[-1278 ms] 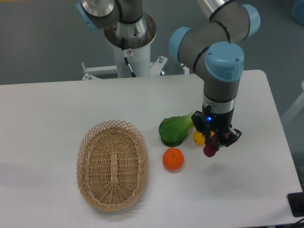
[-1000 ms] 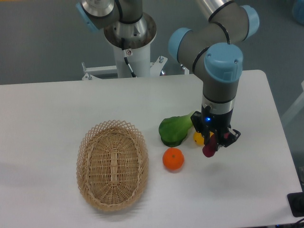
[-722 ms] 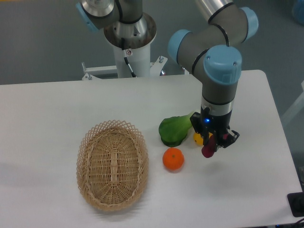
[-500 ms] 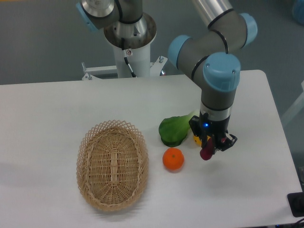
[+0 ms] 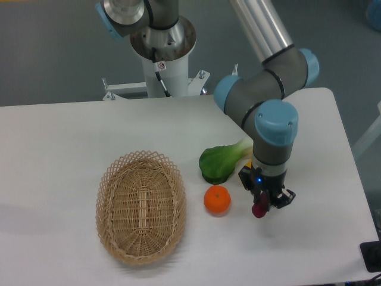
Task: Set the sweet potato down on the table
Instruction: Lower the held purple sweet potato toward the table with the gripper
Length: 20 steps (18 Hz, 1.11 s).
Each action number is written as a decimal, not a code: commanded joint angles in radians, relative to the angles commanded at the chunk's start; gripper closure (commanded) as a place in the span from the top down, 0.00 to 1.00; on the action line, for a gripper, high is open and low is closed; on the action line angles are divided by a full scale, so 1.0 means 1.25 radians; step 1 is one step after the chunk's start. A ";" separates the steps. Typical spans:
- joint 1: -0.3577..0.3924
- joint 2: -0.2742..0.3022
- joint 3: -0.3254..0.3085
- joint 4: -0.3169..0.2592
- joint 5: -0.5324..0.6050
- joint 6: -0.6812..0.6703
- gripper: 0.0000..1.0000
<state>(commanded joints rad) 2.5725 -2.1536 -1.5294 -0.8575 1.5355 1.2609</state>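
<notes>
The sweet potato is gripped by the fingers low over the counter; released carelessly, it may be rolled into the orange.

sweet potato: mostly hidden in pincer | arm: cut off at top edge

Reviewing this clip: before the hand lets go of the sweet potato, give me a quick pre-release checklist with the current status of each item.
1. Sweet potato in the hand: ok, its purple end shows between the fingers.
2. Bare table under the hand: ok, white surface shows below and to the right.
3. Clear of the orange: ok, a gap shows between them.
4. Clear of the basket: ok, it lies far off.
5. Sweet potato touching the table: cannot tell from this single view.
6. Yellow vegetable behind the hand: cannot tell, it is mostly hidden.
</notes>
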 joint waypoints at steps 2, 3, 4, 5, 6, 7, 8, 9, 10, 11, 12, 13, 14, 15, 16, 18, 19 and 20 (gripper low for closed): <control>0.000 -0.015 -0.004 0.015 0.001 -0.001 0.31; 0.000 -0.017 -0.004 0.024 0.001 0.000 0.31; 0.000 -0.018 -0.005 0.027 0.001 -0.001 0.31; 0.000 -0.022 -0.006 0.028 0.002 -0.002 0.31; 0.000 -0.023 -0.009 0.028 0.002 -0.002 0.32; 0.000 -0.025 -0.015 0.031 0.005 -0.004 0.34; 0.000 -0.025 -0.020 0.039 0.010 -0.002 0.34; 0.000 -0.025 -0.028 0.047 0.015 -0.002 0.34; 0.000 -0.022 -0.034 0.050 0.016 -0.002 0.34; 0.000 -0.020 -0.032 0.050 0.016 -0.002 0.34; 0.000 -0.020 -0.032 0.050 0.016 -0.002 0.36; 0.000 -0.020 -0.032 0.050 0.016 -0.001 0.38; 0.000 -0.020 -0.032 0.050 0.016 -0.002 0.41; 0.000 -0.020 -0.032 0.050 0.016 -0.004 0.48; 0.000 -0.018 -0.031 0.052 0.016 -0.010 0.67; 0.000 -0.012 -0.023 0.050 0.016 -0.015 1.00; 0.000 -0.010 -0.021 0.050 0.015 -0.015 1.00; 0.000 -0.006 -0.020 0.050 0.015 -0.015 1.00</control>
<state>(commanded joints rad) 2.5725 -2.1614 -1.5539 -0.7946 1.5539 1.2425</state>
